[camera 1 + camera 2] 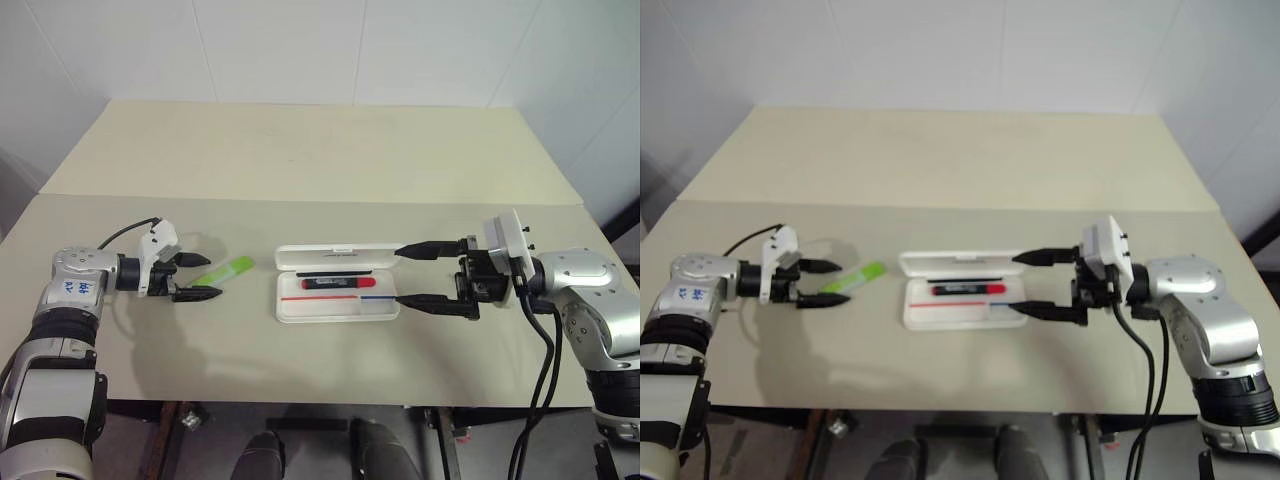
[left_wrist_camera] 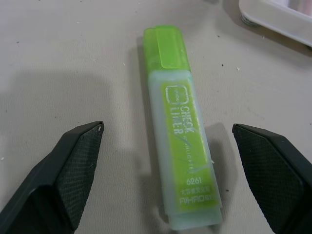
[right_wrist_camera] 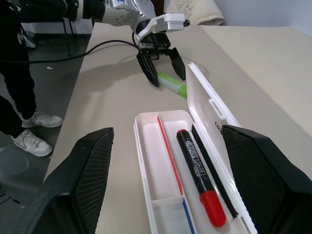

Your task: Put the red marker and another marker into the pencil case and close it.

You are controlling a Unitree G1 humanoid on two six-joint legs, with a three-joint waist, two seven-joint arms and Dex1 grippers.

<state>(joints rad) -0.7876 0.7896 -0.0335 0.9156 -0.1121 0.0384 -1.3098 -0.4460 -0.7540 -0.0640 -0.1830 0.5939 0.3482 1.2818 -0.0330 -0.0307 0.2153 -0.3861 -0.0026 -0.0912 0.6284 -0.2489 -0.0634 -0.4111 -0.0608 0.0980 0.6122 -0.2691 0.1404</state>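
With the black-barrelled, red-capped marker (image 1: pixel 337 283) already lying in the open flat white plastic pencil case (image 1: pixel 337 308), the open left pincer (image 1: pixel 197 276) straddles the translucent lime-green highlighter (image 1: pixel 226 271) on the beige worktop (image 1: pixel 300 160), requiring closure next, while the right pincer (image 1: pixel 413 274) waits open beside the case.
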